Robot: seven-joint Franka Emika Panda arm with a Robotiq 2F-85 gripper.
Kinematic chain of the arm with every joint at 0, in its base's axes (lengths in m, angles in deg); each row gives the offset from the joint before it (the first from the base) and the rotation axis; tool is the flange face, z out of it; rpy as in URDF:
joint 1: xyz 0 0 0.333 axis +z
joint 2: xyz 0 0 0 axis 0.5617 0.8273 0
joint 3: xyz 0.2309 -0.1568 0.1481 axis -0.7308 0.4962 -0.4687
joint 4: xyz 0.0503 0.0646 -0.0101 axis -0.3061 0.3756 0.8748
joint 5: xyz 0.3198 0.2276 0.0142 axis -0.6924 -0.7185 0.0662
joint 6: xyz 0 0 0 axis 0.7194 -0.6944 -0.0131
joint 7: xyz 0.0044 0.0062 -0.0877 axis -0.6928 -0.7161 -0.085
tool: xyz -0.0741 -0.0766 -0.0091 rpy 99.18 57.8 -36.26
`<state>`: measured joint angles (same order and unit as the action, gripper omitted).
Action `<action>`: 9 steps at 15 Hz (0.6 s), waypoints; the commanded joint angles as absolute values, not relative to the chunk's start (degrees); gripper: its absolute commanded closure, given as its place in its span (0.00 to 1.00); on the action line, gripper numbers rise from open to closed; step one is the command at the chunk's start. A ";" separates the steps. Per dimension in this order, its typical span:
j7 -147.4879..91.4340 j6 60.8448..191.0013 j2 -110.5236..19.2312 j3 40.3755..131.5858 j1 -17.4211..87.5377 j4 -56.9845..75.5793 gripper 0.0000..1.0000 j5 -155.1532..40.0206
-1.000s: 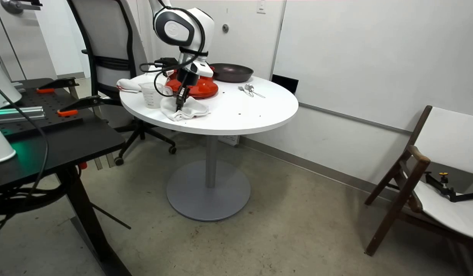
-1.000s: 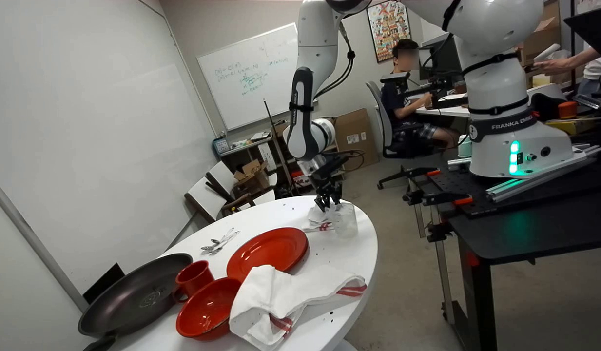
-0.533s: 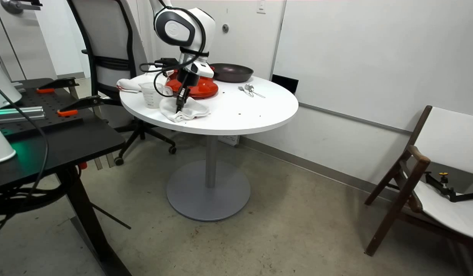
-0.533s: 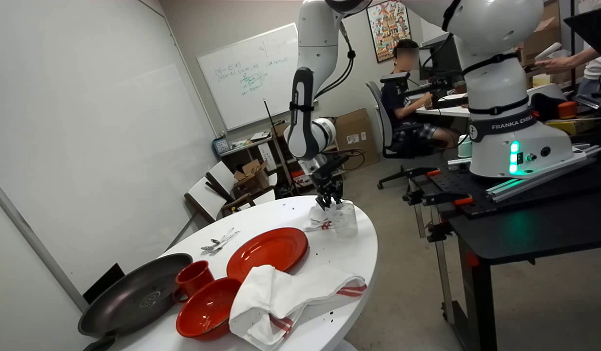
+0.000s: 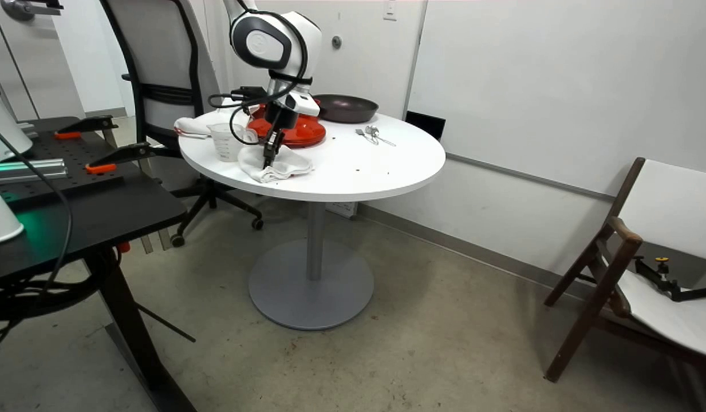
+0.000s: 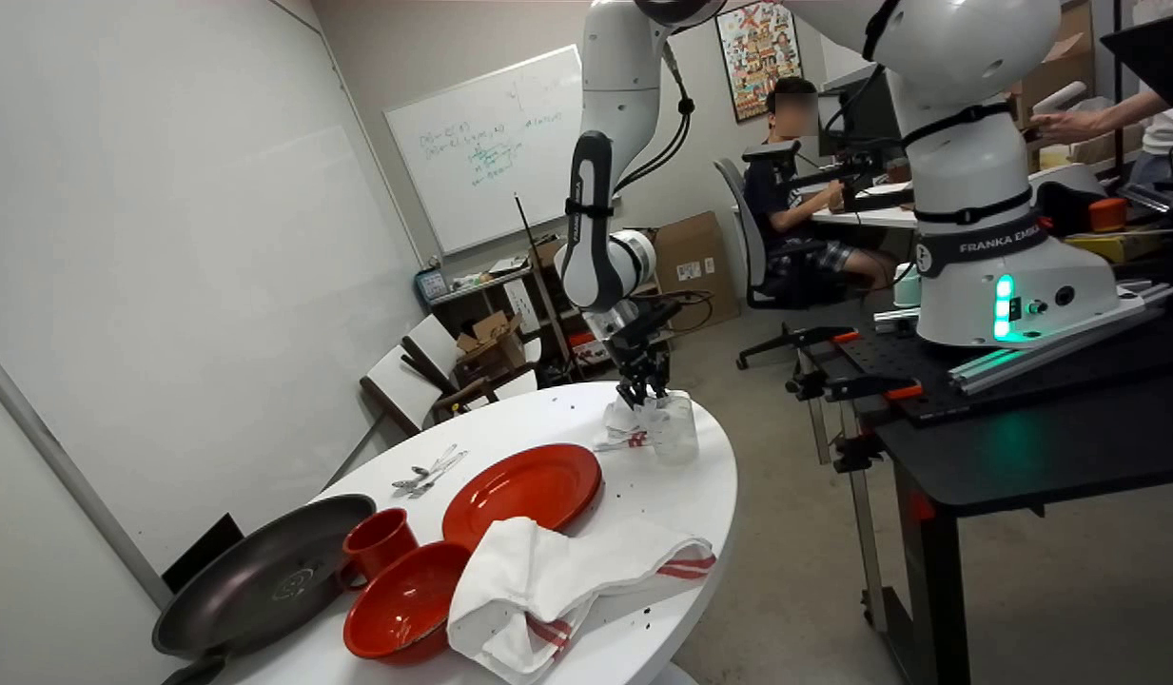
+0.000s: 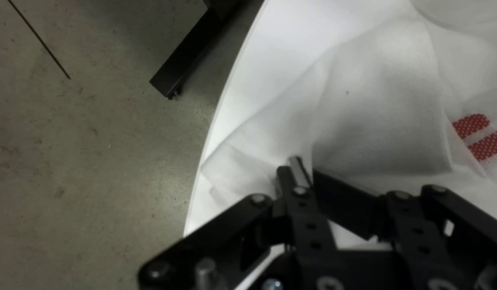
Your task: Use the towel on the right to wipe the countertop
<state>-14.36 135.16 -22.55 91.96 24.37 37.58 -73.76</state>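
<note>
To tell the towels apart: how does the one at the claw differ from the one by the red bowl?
The small towel looks pinched in the claw; the big towel lies loose. The big towel seems bulkier, the small towel flatter. Both are white and red-striped.

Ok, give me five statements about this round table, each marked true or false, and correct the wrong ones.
1. The gripper is closed on the small towel. True.
2. The small towel lies on the dark desk. False: it lies rumpled on the round countertop.
3. The heaped white cloth has red stripes. True.
4. A clear measuring cup stands near the small towel. True.
5. The measuring cup is tipped over. False: it stands upright.
</note>
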 commanded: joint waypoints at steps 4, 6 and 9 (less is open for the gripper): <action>-15.02 137.34 -24.21 91.22 24.48 36.12 0.99 -74.48; -14.88 138.21 -24.38 91.16 24.58 35.52 0.99 -74.43; -14.55 139.53 -23.92 91.09 24.71 34.12 0.99 -74.46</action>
